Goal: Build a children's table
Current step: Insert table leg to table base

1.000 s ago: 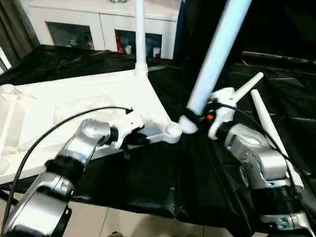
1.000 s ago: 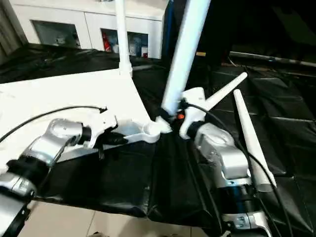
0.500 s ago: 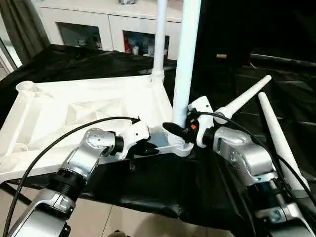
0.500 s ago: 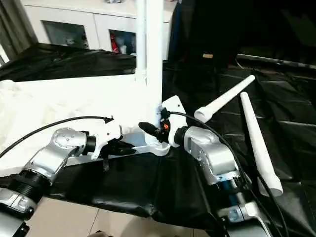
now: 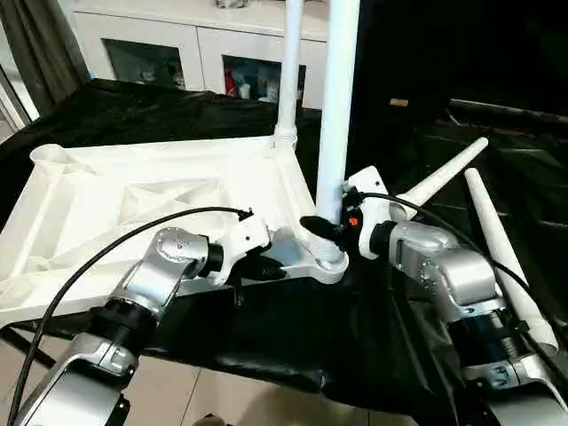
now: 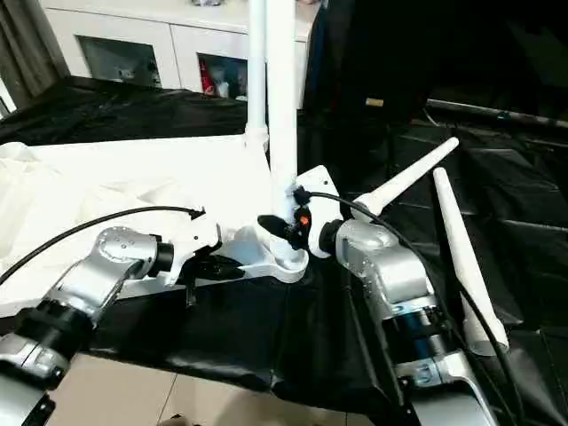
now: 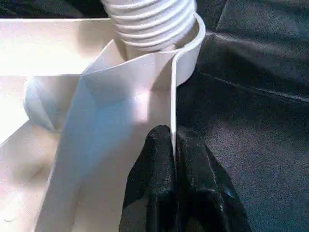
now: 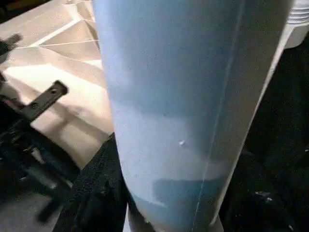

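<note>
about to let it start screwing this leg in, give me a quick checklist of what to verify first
1. Leg upright over the near corner socket: ok.
2. Thread entered in the socket: ok; depth cannot tell.
3. Right gripper clamped around the leg's base: ok.
4. Left gripper pinching the tabletop's edge wall to steady it: ok.
5. Far corner leg already standing: ok.
6. Two spare legs lying on the black cloth, apart from the work: ok.

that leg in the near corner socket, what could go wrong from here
The leg stands upright in the near corner socket, but the left wrist view shows thread above the rim, so it may not be fully seated and could cross-thread or tip. The left claw pinches only the thin rim of the table top, which might slip if the right claw twists hard.
</note>
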